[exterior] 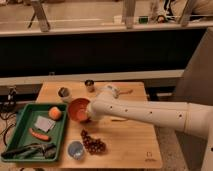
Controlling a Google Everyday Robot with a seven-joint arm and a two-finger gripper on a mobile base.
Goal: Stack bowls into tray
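My white arm reaches in from the right, and my gripper (90,114) is shut on the right rim of an orange-red bowl (77,110). It holds the bowl tilted just above the wooden table, right of the green tray (20,117). A small blue bowl (76,149) sits on the table near the front edge, right of the tray's front corner. The arm's end hides most of the fingers.
The tray holds an orange (55,113), a white card (44,123), a carrot (39,135) and dark utensils (25,151). A bunch of grapes (93,144) lies beside the blue bowl. Two metal cups (64,92) (90,85) stand at the table's back.
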